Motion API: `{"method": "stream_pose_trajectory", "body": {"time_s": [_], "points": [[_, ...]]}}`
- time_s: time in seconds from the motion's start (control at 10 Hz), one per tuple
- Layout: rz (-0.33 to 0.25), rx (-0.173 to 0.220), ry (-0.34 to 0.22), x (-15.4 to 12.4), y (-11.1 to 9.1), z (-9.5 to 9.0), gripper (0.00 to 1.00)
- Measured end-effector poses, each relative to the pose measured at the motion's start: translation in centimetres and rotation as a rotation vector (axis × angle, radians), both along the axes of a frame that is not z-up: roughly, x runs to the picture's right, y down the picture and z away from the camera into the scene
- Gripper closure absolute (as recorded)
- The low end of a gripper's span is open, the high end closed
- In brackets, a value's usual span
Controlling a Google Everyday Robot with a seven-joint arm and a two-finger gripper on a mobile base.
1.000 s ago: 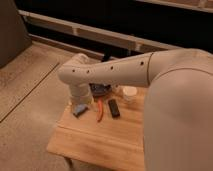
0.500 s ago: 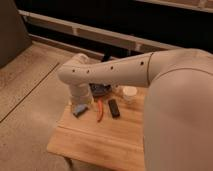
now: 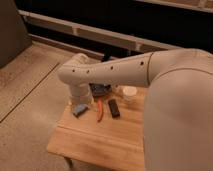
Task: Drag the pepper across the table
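— Where's the claw [image 3: 84, 103]?
— Under the bent end of the white arm [image 3: 112, 72], over the table's [image 3: 95, 147] far left part. The arm covers most of it; I cannot tell whether it is spread or pressed together.
— What's around it?
— One blue-grey block [image 3: 79, 110] just below, at 7 o'clock. One pepper [image 3: 100, 110] lies near, at 4 o'clock. One black bar [image 3: 114, 108] lies just beside the pepper, at its 3 o'clock.
— Anything else?
— One white round cup [image 3: 129, 93] at the bar's 1 o'clock. One dark lump [image 3: 100, 90] at the pepper's 12 o'clock, half behind the arm, hard to name. The robot's body cuts off the table's right side.
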State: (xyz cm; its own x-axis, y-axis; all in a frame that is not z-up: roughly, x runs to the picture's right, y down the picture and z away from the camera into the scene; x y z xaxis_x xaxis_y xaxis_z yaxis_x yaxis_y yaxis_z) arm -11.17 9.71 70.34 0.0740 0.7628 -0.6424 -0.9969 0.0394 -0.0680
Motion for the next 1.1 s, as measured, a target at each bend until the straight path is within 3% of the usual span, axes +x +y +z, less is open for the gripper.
{"method": "stream_pose_trajectory", "body": {"time_s": [0.3,0.5,0.8,1.1], "points": [[0.072,0.083,0.017,0.0,-4.3,1.8,0.35],[0.121,0.08,0.041,1.4,-5.6,3.5,0.35],[0.227,0.012,0.087,5.8,-5.2,6.8,0.35],[0.315,-0.057,0.081,8.7,-3.8,9.9,0.35]]}}
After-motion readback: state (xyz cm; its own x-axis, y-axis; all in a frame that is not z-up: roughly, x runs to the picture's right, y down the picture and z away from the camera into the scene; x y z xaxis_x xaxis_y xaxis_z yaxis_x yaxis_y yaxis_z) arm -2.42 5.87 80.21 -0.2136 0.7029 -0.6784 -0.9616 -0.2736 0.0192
